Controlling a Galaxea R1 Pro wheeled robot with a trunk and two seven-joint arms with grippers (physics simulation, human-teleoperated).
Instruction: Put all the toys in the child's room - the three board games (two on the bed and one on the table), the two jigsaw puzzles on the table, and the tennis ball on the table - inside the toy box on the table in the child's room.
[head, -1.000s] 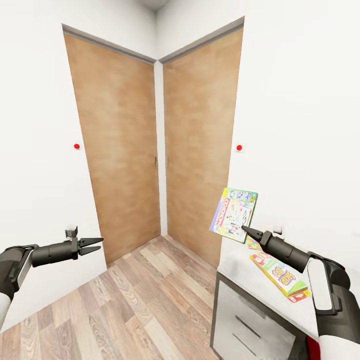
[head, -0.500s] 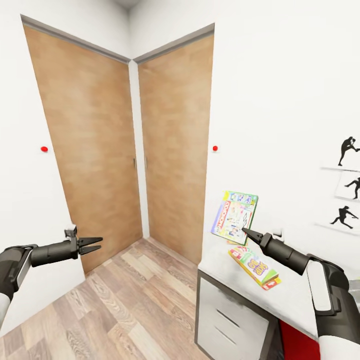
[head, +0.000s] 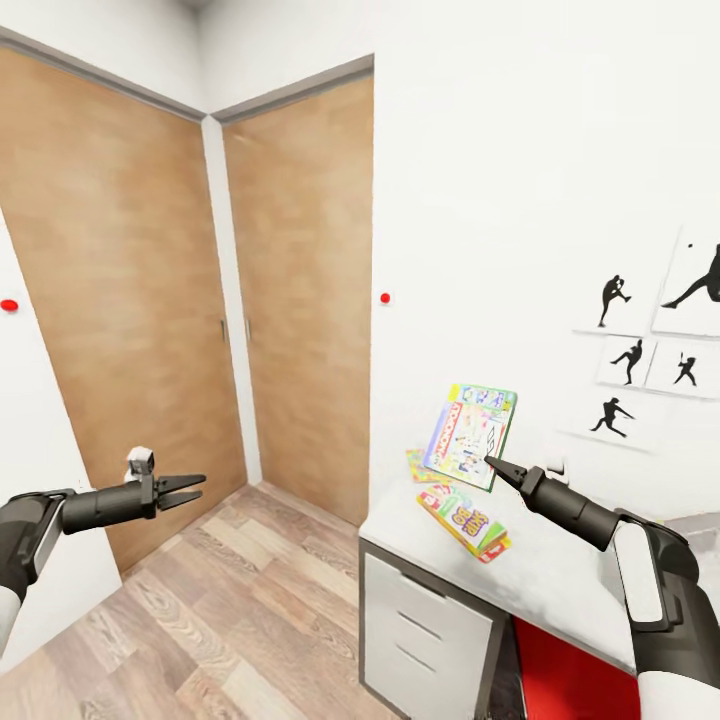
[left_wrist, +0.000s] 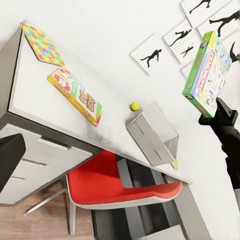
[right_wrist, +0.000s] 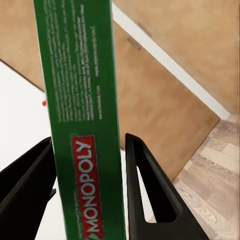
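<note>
A white-walled room with a wood-plank floor (head: 200, 640) and two tall wooden doors (head: 120, 300) meeting in the corner. The landmark is the long light-grey counter (head: 560, 575) along the wall beside the doors, with a drawer cabinet (head: 420, 640) under its near end and a red chair (left_wrist: 120, 187) tucked beneath it further along. On the wall above the counter hang black baseball-player silhouette pictures (head: 640, 360). On the counter, toward its far end from the doors, stands the light-grey toy box (left_wrist: 152, 132), with the small yellow-green tennis ball (left_wrist: 134, 106) lying on the counter just beside it. Nearer the door end of the counter lies the flat red, yellow and green SKIP-BO box (head: 463, 520), and beyond it, at the counter's corner, a flat jigsaw puzzle box (head: 425, 467) in a bright interlocking pattern. Above the counter, in the air over these two boxes, the right tool (head: 490, 462) is clamped on the green-edged Monopoly board game (head: 470, 435), holding it upright by its lower edge; in the right wrist view its two black fingers (right_wrist: 150, 185) press on either side of the green box edge. The left tool (head: 190, 490) is held out over the floor, well away from the counter on the door side, its fingers slightly apart and holding nothing.
</note>
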